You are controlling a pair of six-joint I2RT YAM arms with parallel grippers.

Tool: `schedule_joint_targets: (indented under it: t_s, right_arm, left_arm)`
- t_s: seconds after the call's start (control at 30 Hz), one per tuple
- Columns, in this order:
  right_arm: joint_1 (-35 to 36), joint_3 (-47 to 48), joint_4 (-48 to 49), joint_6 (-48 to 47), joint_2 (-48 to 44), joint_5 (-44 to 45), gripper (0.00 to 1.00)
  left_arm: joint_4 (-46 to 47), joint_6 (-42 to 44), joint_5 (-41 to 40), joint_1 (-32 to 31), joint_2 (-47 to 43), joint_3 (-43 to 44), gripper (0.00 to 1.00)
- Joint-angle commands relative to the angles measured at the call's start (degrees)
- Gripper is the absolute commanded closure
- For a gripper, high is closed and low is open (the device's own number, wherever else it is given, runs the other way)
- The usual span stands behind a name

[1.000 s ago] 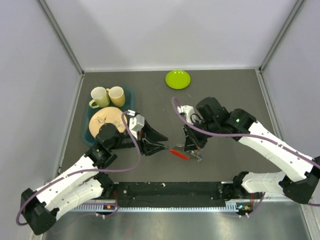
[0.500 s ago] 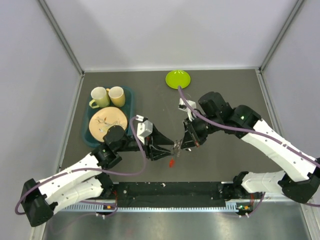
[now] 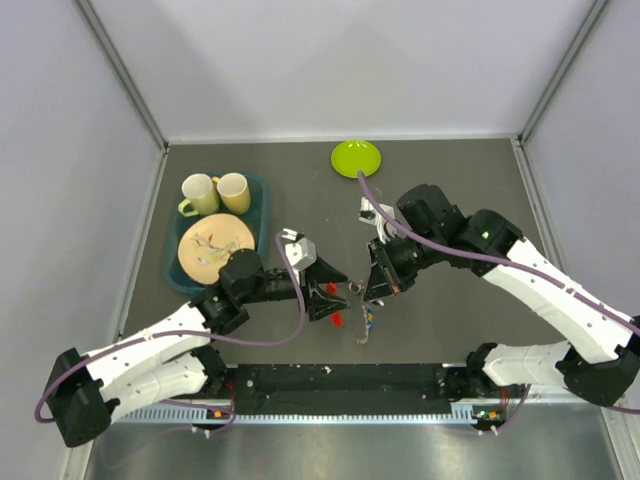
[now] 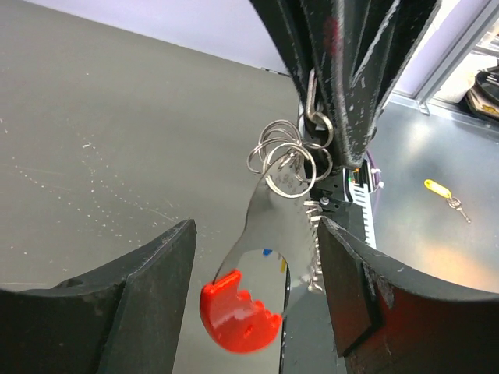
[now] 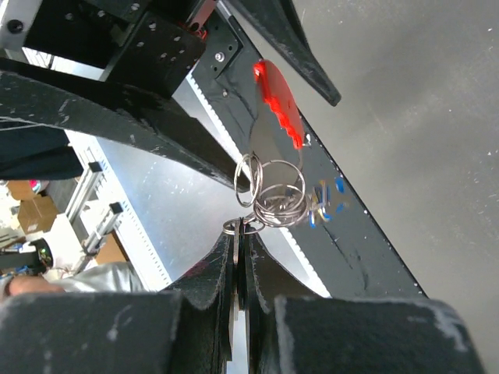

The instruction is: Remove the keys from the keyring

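Observation:
The keyring is a cluster of thin silver rings hanging above the table. My right gripper is shut on a small ring at the top of that cluster. Below it dangles a silver key with a red head, and small keys with blue marks hang beside it. My left gripper is open, its fingers standing either side of the red head without touching it. In the top view the two grippers meet at mid-table: left gripper, right gripper, keys beneath.
A lime-green dish sits at the back of the table. A teal tray at the left holds two cups and a tan plate. A yellow-tagged key lies on the metal surface past the table's near edge.
My left gripper has opened wider around the red key. The right gripper shifted left and lifted, so the bunch now hangs freely from it.

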Motion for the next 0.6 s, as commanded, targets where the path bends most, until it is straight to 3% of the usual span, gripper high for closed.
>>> schedule_joint_targets:
  t_s: [0.0, 0.3, 0.43, 0.47, 0.5, 0.57]
  right_arm:
    - [-0.2, 3.8, 1.2, 0.2, -1.9, -2.4, 1.00]
    - [-0.2, 2.6, 1.3, -4.1, -4.3, -8.3, 1.00]
    - [-0.2, 1.6, 1.5, -5.4, -5.8, -9.3, 1.00]
    - [-0.1, 1.4, 1.3, -5.7, -6.2, -9.1, 1.00]
    - [-0.2, 1.1, 1.4, -6.1, -7.0, -8.8, 1.00]
    - [-0.2, -0.2, 1.2, -6.7, -8.0, -7.4, 1.00]
  left_arm:
    - [1.4, 2.3, -0.6, -0.2, 1.8, 2.2, 0.31]
    - [5.7, 1.0, 6.2, -0.2, 5.2, 2.2, 0.34]
    - [7.8, -0.4, 11.3, 0.0, 4.4, 2.5, 0.65]
    - [6.9, 0.2, 11.9, 0.0, 3.8, 2.8, 0.88]
    - [5.7, 0.6, 11.8, 0.0, 3.4, 3.1, 0.98]
    - [3.4, 1.3, 10.4, 0.2, 2.6, 4.4, 1.00]
